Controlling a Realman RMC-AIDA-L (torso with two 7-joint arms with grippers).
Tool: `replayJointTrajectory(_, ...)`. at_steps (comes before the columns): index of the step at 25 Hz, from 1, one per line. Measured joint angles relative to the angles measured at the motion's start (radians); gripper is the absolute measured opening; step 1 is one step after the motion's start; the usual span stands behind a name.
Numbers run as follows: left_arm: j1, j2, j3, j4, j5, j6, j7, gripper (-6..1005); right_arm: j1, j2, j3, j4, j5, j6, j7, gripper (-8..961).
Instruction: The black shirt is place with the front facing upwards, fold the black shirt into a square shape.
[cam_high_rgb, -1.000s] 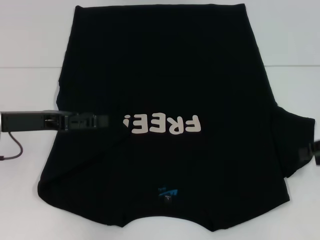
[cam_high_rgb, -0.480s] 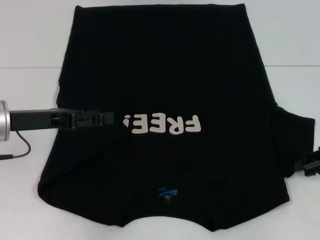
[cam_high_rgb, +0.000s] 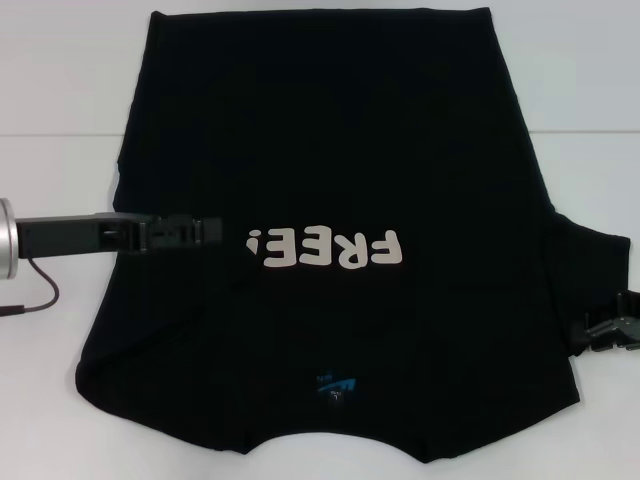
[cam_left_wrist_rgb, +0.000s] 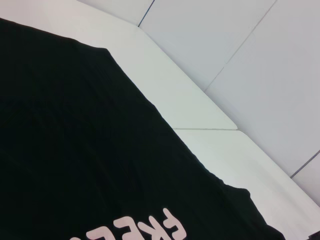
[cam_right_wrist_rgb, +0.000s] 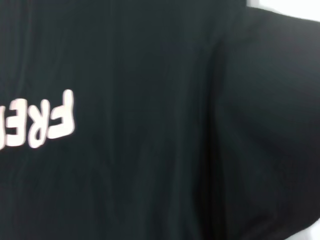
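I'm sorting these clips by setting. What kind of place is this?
Probably a lab or test bench, not a home: a plain white table, the black shirt spread flat, left gripper over it, right gripper at its edge.

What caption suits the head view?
Black shirt spread print-up on white table; left tool over its left side, right tool at sleeve.

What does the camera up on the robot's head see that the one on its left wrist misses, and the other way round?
Only the head view shows the whole black shirt, the blue neck label, the left gripper reaching over the shirt's left side, and the right gripper by the right sleeve. Only the left wrist view shows the wall behind the table. Both show the white "FREE!" print and the white table.
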Motion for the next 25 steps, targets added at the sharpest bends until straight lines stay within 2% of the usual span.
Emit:
replayJointTrajectory(4,-0.002,0.000,-0.001,0.000,0.000,-0.003,0.000,699,0.000,0.002,0.000,-0.015,0.011,-0.011,-0.006,311)
replayJointTrajectory(10,-0.003,-0.003,-0.001,0.001,0.000,-0.017,0.002,700,0.002,0.000,-0.003,-0.022,0.012,-0.014,-0.004,154)
replayJointTrajectory(13,-0.002,-0.003,-0.002,0.001,0.000,-0.018,0.003,700,0.000,-0.009,0.001,-0.032,0.007,-0.015,0.003,76)
replayJointTrajectory(16,-0.001,-0.003,-0.002,0.001,0.000,-0.018,0.003,700,-0.011,-0.015,0.002,-0.059,0.004,-0.002,0.018,47)
replayJointTrajectory(18,0.002,-0.004,-0.002,0.001,0.000,-0.018,0.002,700,-0.023,-0.025,0.003,-0.087,0.003,0.013,0.034,28)
replayJointTrajectory(23,0.006,-0.008,-0.002,0.001,-0.016,-0.012,-0.001,700,-0.025,-0.072,0.004,-0.095,0.002,0.056,0.046,10)
replayJointTrajectory(25,0.008,-0.008,-0.003,0.000,-0.031,-0.008,0.000,699,-0.015,-0.083,0.004,-0.092,0.004,0.070,0.043,10)
